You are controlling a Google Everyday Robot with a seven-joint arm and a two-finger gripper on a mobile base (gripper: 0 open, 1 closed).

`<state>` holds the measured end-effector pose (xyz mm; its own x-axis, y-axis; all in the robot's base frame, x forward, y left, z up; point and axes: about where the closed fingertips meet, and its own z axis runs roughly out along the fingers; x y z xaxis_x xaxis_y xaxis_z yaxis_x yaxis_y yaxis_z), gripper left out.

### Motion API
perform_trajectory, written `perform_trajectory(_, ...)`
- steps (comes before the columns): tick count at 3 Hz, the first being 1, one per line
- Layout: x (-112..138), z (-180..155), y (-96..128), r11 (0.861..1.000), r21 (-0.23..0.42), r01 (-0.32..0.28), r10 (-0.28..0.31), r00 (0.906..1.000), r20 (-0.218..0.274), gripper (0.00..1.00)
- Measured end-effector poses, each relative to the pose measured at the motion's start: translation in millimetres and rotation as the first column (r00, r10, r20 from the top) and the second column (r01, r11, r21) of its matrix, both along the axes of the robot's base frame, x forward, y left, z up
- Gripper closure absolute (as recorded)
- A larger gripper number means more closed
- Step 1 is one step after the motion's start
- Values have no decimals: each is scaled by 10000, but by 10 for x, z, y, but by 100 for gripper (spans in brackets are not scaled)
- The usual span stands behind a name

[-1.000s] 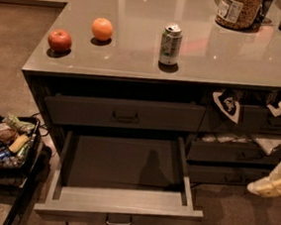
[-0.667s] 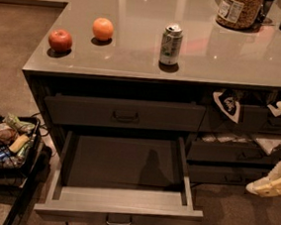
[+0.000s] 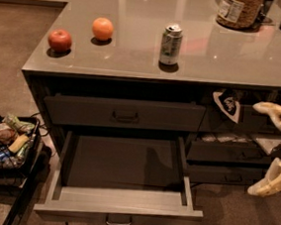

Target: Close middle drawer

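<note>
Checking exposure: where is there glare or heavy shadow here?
Camera view: bright reflections streak the countertop behind the can; the open middle drawer is dim, with a shadow darkening its floor; the pale gripper, open at the right edge, is well lit.

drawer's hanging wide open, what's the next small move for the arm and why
Probably swing the gripper left and down until it sits in front of the middle drawer. The drawer is pulled far out from the cabinet, while the gripper hangs off to the right with its fingers spread, well apart from the drawer's front, so it cannot push it shut from there.
</note>
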<state>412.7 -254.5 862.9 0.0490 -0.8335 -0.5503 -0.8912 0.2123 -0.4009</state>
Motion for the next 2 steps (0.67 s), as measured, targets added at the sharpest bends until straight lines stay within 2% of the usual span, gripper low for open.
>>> perform_trajectory(1, 34, -596, 64, 9837, 1021, -1480, 1524, 9876, -368, 0)
perform_trajectory(2, 33, -590, 67, 9838, 1016, -1477, 1521, 9877, -368, 0)
